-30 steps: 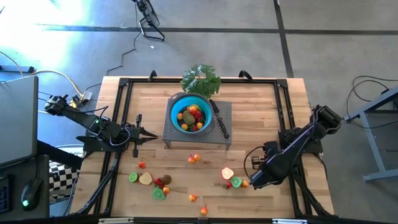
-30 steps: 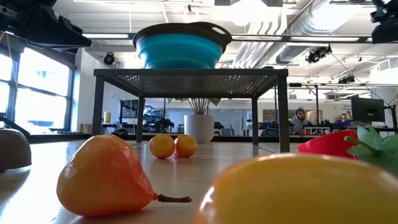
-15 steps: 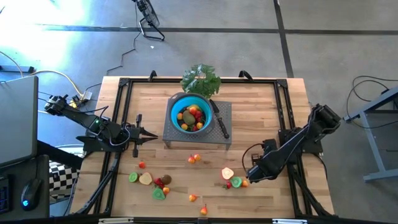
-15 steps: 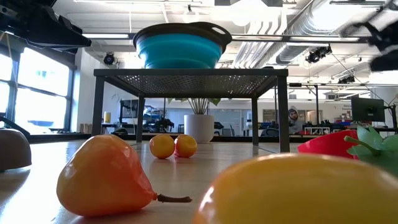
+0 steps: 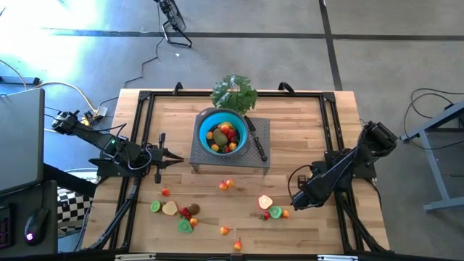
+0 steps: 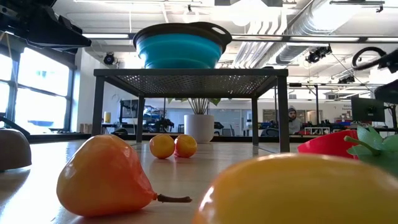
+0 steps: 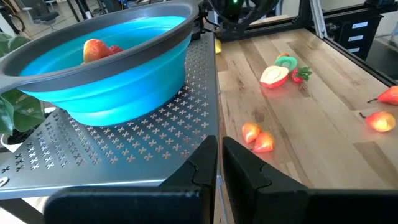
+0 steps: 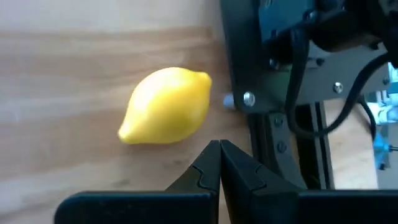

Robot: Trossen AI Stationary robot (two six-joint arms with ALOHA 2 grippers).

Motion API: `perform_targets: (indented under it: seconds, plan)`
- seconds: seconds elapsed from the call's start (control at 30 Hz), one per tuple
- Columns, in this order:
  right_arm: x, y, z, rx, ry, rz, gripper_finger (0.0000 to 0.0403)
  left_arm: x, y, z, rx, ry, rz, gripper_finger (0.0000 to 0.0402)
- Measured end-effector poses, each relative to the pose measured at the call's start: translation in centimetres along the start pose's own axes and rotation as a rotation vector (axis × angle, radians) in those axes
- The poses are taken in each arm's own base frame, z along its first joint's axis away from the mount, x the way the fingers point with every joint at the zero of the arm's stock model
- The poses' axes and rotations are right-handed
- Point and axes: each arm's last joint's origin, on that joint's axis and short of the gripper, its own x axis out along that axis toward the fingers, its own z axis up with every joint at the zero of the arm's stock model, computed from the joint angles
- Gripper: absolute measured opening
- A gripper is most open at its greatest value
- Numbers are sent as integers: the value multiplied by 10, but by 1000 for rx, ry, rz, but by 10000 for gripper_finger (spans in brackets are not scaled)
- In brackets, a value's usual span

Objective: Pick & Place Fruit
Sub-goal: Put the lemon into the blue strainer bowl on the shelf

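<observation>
A pale wooden table (image 5: 304,123) framed by black rails stands on a grey floor, and beyond its far edge an open hall with ceiling ducts shows in the low view. The fruit lies in two places: some sits in the blue bowl (image 5: 205,123) on the perforated metal stand (image 5: 259,156) at the table's middle, toward twelve o'clock, and the rest is scattered over the near half of the boards. A pair of small orange pieces (image 5: 227,185) lies just off the stand's near edge; at seven o'clock a cluster of green, cream and brown slices (image 5: 174,212) spreads out, with two small orange fruits (image 5: 230,238) close to the near rail; at five o'clock a halved red-and-cream piece (image 5: 265,202) lies beside a green and red bit (image 5: 274,213). A yellow lemon (image 8: 166,106) rests on the wood right in front of my right gripper (image 8: 219,154), which hovers at four o'clock by the right rail, fingers pressed together and empty. My left gripper (image 7: 217,163) waits at nine o'clock, fingers nearly touching with nothing between them, tips just at the stand's left edge. A leafy green bunch (image 5: 233,92) sits at twelve o'clock behind the bowl, and a black-handled knife (image 5: 257,143) lies on the stand to the bowl's right. Bare boards stretch between the stand and the right rail.
</observation>
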Motion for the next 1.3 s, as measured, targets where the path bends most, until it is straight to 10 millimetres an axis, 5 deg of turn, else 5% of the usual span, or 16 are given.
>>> perform_targets:
  seconds: [0.4, 0.7, 0.9, 1.3]
  plan:
    - [14, 3, 3, 50, -79, 70, 3, 0, 0, 0, 0, 0, 0, 22]
    - [-23, 24, 0, -257, -35, 280, 3, 0, 0, 0, 9, 0, 0, 22]
    - [-51, 33, 20, -634, -40, 242, 3, 0, 0, 0, 9, 0, 0, 22]
    - [-45, 47, 80, -725, 125, 32, 3, 0, 0, 1, 6, -7, 0, 22]
